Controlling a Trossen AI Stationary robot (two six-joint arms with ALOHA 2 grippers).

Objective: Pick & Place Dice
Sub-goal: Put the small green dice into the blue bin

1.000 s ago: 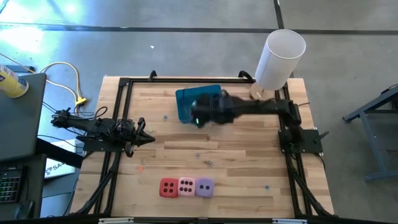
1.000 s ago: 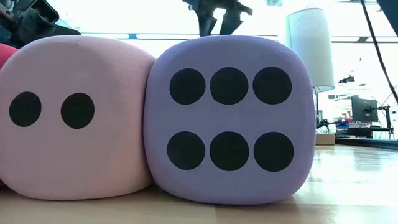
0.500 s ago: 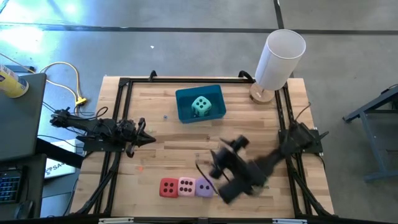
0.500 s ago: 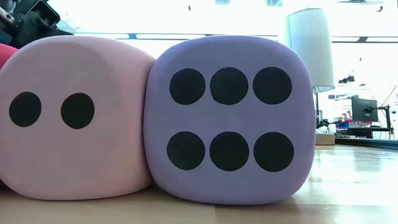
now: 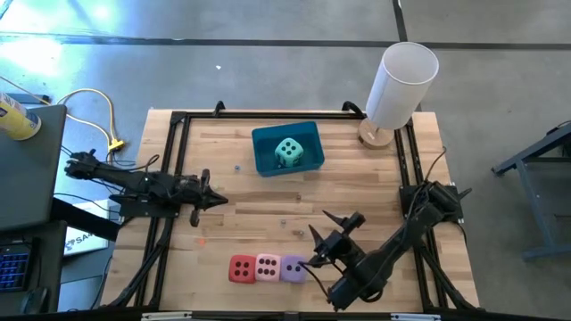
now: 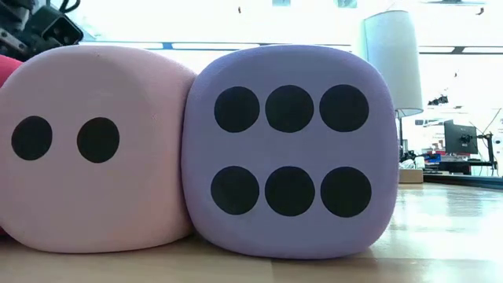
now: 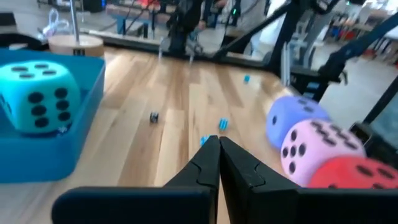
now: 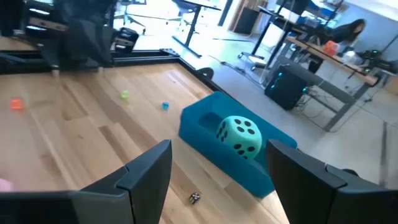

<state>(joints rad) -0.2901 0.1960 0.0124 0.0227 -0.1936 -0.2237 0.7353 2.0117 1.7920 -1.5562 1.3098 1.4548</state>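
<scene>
Overhead, the red die (image 5: pixel 241 267), pink die (image 5: pixel 267 267) and purple die (image 5: pixel 293 267) are seen touching in a row along the table's (image 5: pixel 357 183) near edge; the teal die (image 5: pixel 287 152) sits in the blue bin (image 5: pixel 264 146); the right gripper (image 5: pixel 326 240), fingers spread and empty, hangs just beside the purple die; the left gripper (image 5: pixel 217 199), pinched closed on nothing, waits well apart; at table height, six pips face the camera on the purple die, two on the pink.
</scene>
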